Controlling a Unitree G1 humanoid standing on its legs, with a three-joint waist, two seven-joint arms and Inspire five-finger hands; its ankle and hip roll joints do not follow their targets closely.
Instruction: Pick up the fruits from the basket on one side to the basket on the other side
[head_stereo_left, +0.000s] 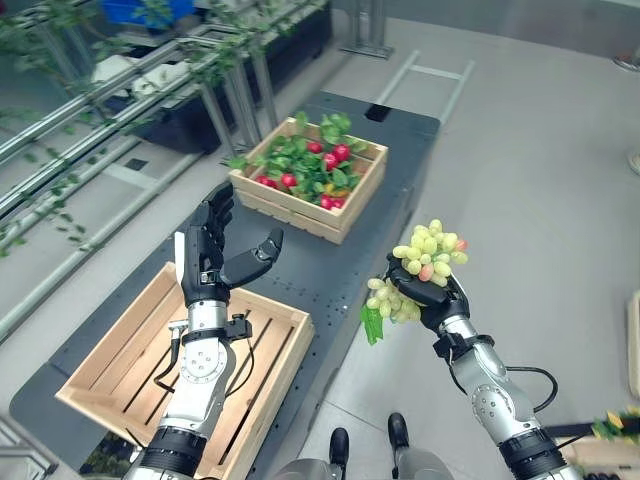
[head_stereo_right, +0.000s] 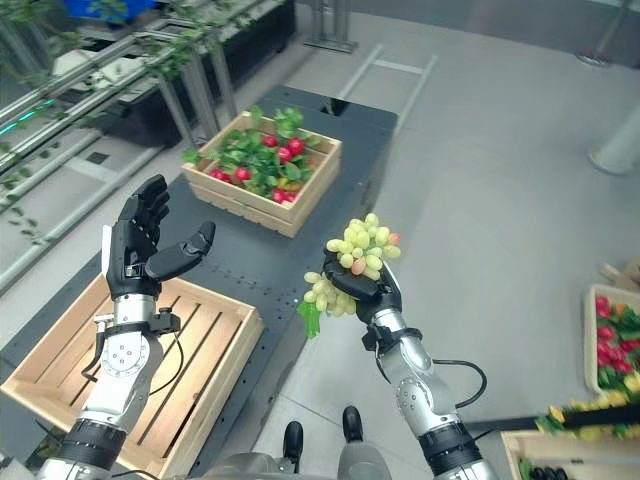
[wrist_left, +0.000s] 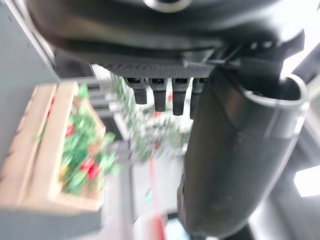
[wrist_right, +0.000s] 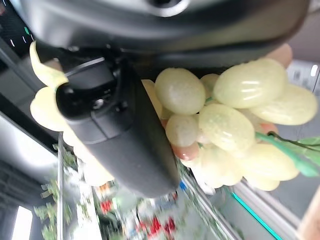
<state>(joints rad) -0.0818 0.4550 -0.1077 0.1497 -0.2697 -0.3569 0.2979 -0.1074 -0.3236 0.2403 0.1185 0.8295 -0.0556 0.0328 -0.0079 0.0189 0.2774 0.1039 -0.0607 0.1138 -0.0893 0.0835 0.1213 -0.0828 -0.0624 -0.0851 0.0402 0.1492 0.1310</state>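
**Right hand holds grapes above the floor, left hand open over the near crate**

The right hand (head_stereo_left: 438, 296) has its fingers and thumb curled round a bunch of green grapes (head_stereo_left: 425, 260). Part of the bunch stands above the hand and part spills over its left side, where a green leaf (head_stereo_left: 372, 324) hangs down. A few grapes in the bunch are pinkish. In the right wrist view the thumb (wrist_right: 117, 135) lies across the grapes (wrist_right: 235, 125), pressed against them.

The hand and its bunch are out past the edge of the dark table (head_stereo_left: 330, 270), over the grey floor (head_stereo_left: 540, 200). The table lies to the left of the right hand.

The left hand (head_stereo_left: 212, 255) is raised with fingers straight and spread, thumb standing out to its right, holding nothing. It is well apart from the right hand. Just below and behind it, toward the robot, sits an empty slatted wooden crate (head_stereo_left: 130, 345) on the table. In the left wrist view the straight fingers (wrist_left: 155, 92) show past the palm with the thumb (wrist_left: 230, 160) beside them.

Ahead of the left hand, farther along the table, stands a second wooden crate (head_stereo_left: 345, 205) holding red fruit (head_stereo_left: 340, 153) among green leaves (head_stereo_left: 300, 165). It lies ahead and to the left of the right hand, well apart from the grapes.

To the right of the right hand, another crate (head_stereo_right: 610, 340) with red fruit and leaves shows on the floor.
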